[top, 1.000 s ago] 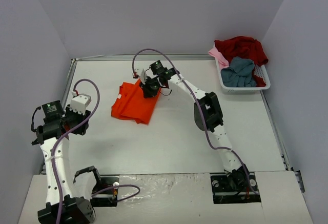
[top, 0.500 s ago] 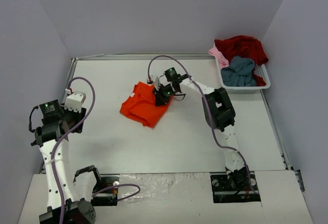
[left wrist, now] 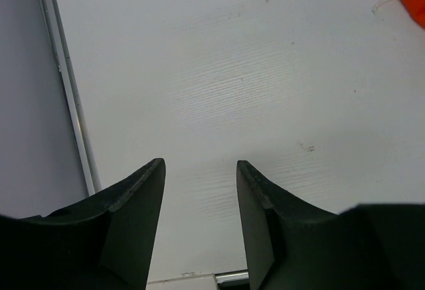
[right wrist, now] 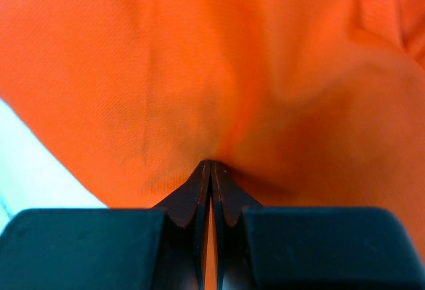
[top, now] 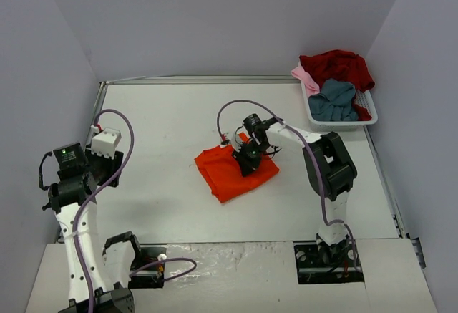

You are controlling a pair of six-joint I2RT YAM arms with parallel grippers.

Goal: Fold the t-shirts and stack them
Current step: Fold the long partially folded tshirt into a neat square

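while the left gripper (left wrist: 199, 167) is held part open on nothing beside the left rail (left wrist: 63, 84), open table (top: 164, 112) is left between it and the orange-red t-shirt (top: 230, 175), lying mid-table and pinched in the closed right gripper (top: 250, 161); it has been dragged nearer and rightward. other t-shirts (top: 335, 84) are heaped in the far-right basket (top: 370, 109).

One t-shirt (top: 225, 177) lies near the middle of the counter (top: 164, 112), with the right gripper (top: 247, 162) on its 2 o'clock part. The basket (top: 342, 125) sits at the counter's 2 o'clock corner, other t-shirts (top: 336, 87) heaped in it. The left gripper (left wrist: 199, 167) hangs over the 9 o'clock side.
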